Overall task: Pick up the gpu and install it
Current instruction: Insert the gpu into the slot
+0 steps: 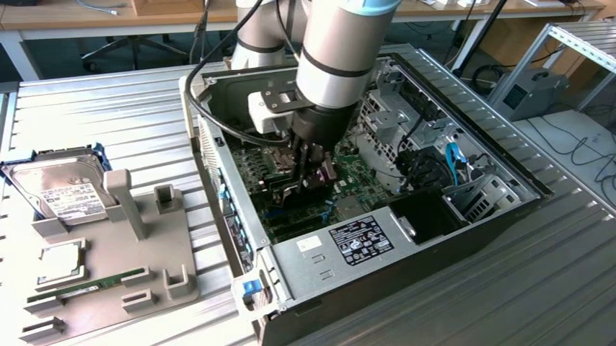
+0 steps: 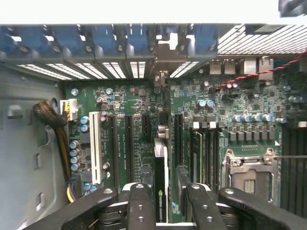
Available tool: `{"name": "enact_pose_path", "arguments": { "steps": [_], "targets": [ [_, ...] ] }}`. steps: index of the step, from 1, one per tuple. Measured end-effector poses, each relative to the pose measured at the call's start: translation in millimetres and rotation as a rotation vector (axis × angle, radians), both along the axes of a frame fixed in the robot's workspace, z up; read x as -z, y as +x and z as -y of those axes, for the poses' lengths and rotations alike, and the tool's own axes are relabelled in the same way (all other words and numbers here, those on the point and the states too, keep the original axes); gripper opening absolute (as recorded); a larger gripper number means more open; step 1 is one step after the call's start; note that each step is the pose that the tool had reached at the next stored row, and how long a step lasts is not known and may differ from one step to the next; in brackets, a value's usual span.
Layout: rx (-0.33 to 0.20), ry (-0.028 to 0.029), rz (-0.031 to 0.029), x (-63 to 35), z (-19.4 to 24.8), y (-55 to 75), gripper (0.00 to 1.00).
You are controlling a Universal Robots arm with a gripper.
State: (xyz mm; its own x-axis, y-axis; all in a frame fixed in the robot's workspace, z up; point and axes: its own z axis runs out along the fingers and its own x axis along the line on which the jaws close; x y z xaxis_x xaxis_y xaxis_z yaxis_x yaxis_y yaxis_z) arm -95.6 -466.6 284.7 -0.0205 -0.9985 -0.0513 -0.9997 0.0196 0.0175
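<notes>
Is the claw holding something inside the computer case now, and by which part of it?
No: the claw is part open around the gpu's upper edge, with the card standing on edge over the motherboard slots.

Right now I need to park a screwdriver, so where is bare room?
Bare ribbed table lies behind the gray parts tray, and more by the computer case's front corner. Crowded: the tray, and the case interior where the end effector is around the gpu.

A computer case [image 1: 318,259] of dull grey sheet metal sits on a ribbed, brushed-metal desk [image 1: 115,108]. Inside, a green circuit board [image 2: 139,100] looks glossy. The gripper [image 2: 165,211] is matt black metal. A matt grey plastic tray [image 1: 106,288] holds a shiny silver hard drive [image 1: 63,191].
</notes>
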Motion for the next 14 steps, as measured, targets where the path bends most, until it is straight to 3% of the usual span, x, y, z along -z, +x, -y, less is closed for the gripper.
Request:
{"name": "enact_pose_path", "arguments": {
  "steps": [4, 7, 14],
  "targets": [
    [0.000, 0.0000, -0.0009, -0.7, -1.5, 0.7, 0.32],
    [-0.001, 0.0001, -0.0045, -0.7, -2.0, 3.0, 0.13],
    [-0.001, 0.0003, -0.0281, -0.6, -2.1, 17.3, 0.11]
  ]
}}
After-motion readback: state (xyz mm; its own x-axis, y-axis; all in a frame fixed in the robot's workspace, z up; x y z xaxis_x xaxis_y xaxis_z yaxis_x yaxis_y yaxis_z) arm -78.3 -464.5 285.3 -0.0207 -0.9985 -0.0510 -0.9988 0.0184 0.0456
